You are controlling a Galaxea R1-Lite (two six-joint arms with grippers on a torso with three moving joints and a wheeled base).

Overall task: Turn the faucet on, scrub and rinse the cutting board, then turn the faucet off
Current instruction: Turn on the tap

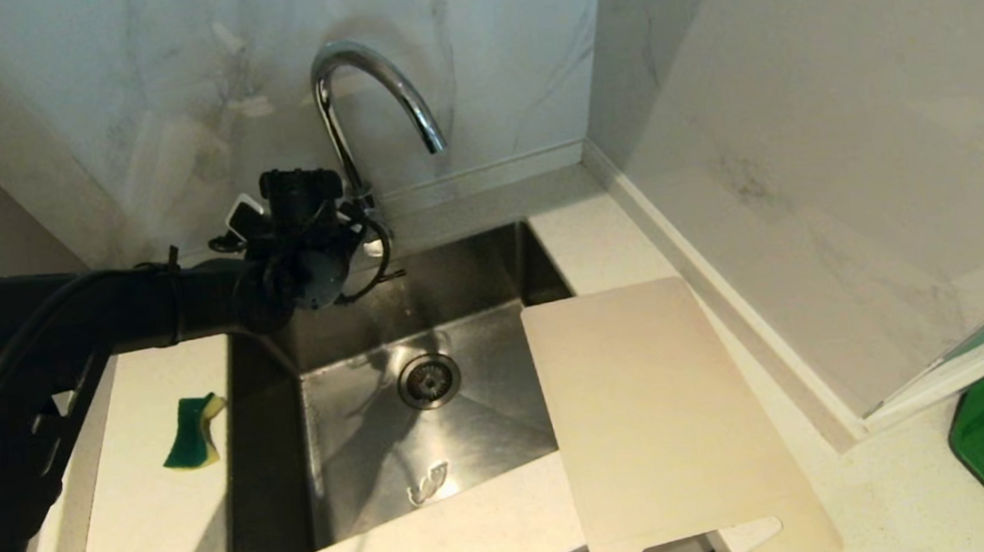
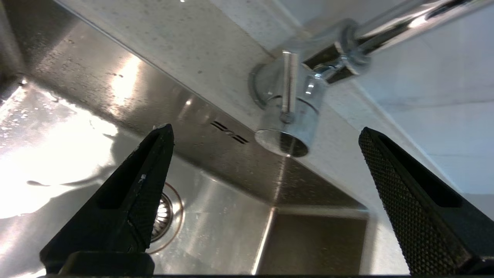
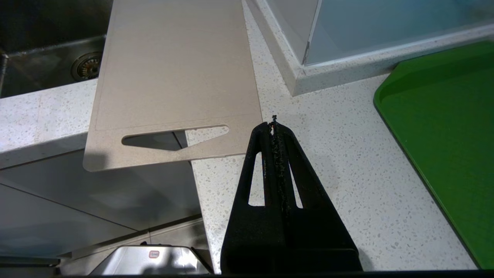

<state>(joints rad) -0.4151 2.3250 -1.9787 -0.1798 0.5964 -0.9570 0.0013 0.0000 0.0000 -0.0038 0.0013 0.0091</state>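
The left end effector [image 2: 266, 135], its fingers spread wide, hides the faucet [image 1: 370, 88] base in the head view. The right end effector [image 3: 274, 124], pressed together, hovers just beside the cutting board [image 3: 173, 69], which overhangs the worktop [image 3: 328, 162]; no writing is legible.

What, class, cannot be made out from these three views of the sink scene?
- Faucet lever: head view, hidden behind the open left gripper.
- Cutting board near edge: head view, cut off by the frame.
- Green board: cut off by the edge in head and right wrist views.
- Right gripper: outside the head view.
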